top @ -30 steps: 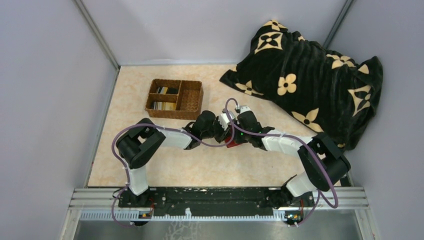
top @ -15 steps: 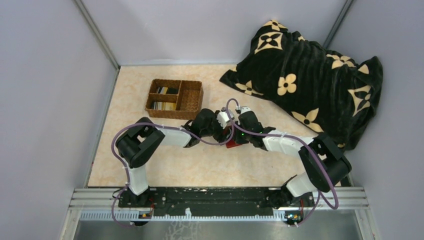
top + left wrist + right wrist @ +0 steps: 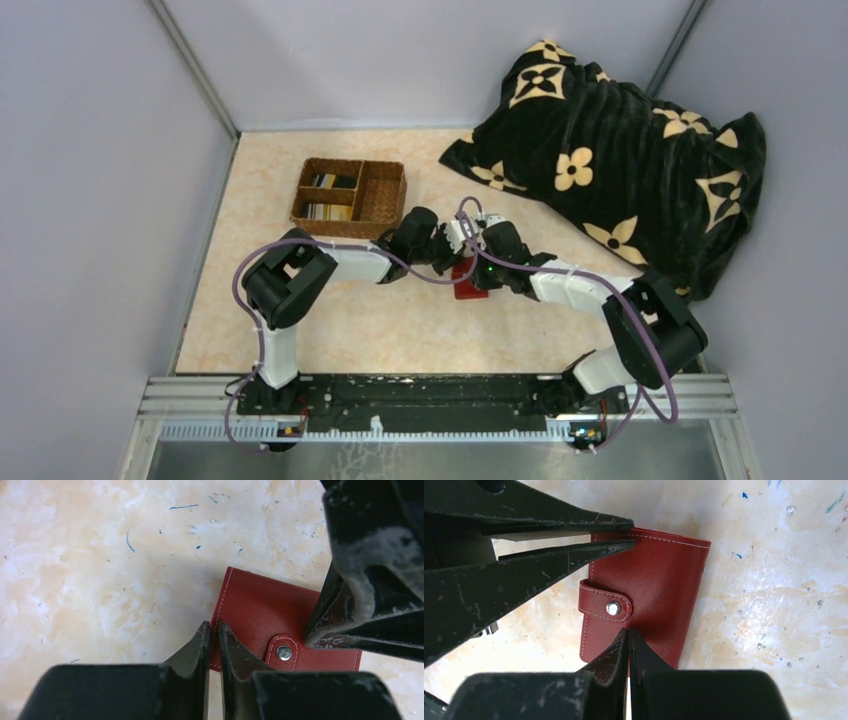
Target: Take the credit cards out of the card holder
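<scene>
The red card holder lies flat and closed on the table, its snap tab fastened. No cards show in it. My left gripper has its jaws together but for a thin slit, tips at the holder's edge near a corner. Its fingers reach in from the left in the right wrist view. My right gripper is shut, tips on the holder's cover just beside the tab. Several credit cards lie in the wicker basket.
The brown divided basket stands behind and left of the grippers, more striped cards in its front pocket. A black blanket with cream flowers fills the back right. Grey walls close in the table on three sides.
Both grippers have shifted slightly over the holder. The left arm has moved only a little. The holder has barely moved.
</scene>
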Controlling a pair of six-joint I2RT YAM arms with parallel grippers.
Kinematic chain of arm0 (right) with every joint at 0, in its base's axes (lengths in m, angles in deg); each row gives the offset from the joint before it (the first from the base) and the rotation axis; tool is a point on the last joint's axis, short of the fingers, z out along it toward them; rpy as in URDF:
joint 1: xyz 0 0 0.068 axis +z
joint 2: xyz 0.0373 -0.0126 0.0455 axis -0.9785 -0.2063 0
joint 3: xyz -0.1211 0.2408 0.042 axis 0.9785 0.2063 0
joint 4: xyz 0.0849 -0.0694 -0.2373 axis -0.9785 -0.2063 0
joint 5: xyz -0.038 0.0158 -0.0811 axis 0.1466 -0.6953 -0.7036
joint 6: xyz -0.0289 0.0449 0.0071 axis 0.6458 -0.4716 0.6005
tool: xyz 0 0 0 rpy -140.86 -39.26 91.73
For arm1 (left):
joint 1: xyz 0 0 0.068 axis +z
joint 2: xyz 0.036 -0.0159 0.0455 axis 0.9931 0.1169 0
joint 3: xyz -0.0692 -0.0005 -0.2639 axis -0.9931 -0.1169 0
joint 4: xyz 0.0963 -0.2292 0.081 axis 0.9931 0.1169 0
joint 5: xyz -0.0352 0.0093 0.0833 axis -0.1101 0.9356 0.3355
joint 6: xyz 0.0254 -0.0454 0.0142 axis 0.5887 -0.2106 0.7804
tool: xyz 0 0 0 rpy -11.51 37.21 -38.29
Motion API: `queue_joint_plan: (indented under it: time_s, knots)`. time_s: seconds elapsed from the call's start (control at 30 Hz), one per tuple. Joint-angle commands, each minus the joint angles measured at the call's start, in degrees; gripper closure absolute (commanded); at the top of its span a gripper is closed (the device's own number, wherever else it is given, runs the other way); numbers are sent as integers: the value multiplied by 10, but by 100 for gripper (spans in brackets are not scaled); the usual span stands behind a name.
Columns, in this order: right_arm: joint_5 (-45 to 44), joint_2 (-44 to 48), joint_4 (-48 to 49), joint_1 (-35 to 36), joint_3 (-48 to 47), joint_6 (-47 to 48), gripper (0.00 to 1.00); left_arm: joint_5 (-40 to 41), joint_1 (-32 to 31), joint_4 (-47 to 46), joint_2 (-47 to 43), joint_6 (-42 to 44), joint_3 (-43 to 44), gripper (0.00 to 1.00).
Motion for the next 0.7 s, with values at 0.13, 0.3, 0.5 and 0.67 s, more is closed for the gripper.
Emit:
queue_joint_plan:
  time_s: [0.13, 0.3, 0.5, 0.67]
  knots:
    - [-9, 29, -8, -19, -3, 13, 100, -85, -14, 80, 0, -13, -34, 29]
    - [13, 86, -42, -19, -27, 15, 100, -74, -9, 69, -11, -20, -46, 9]
    - [-4, 133, -71, -19, -48, 21, 100, -73, -6, 32, -20, -39, -59, 6]
    - [13, 107, -62, -21, -44, 26, 100, -70, -6, 15, -51, -49, -81, 6]
